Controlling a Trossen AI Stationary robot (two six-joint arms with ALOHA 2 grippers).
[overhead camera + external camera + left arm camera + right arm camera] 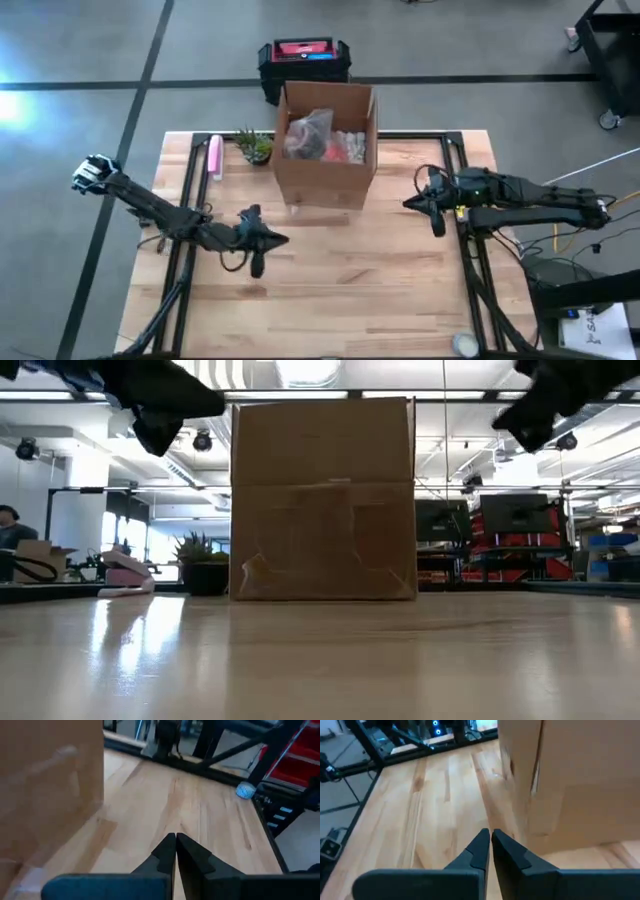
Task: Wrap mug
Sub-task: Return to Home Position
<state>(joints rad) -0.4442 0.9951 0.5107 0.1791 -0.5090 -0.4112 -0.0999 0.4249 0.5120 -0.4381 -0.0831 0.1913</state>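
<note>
Room: grey workshop floor around the frame, racks and screens far behind in the low view.
Counter (330,280): pale wood, bare in front of the arms, so the way back is open.
Box (325,165): brown carton standing upright at the far middle, top open, between the two arms.
Left arm (150,205): reaches in from its own side, well above the wood, near the carton's front corner.
Right arm (530,195): stretched in from the other side, level with the carton's side wall.
Wrapped mugs (320,135): lying inside the carton in clear wrap, one dark and one reddish; packing looks finished.
Left pincer (275,239): fingers pressed together, holding nothing, tips apart from the carton.
Right pincer (412,203): likewise closed and empty, just off the carton's side.
Doing it well: draw each arm back along its own side, lifting first; the carton is probably light, so a brush could shove it.
Risk: the right wrist passes closest to the cardboard.
</note>
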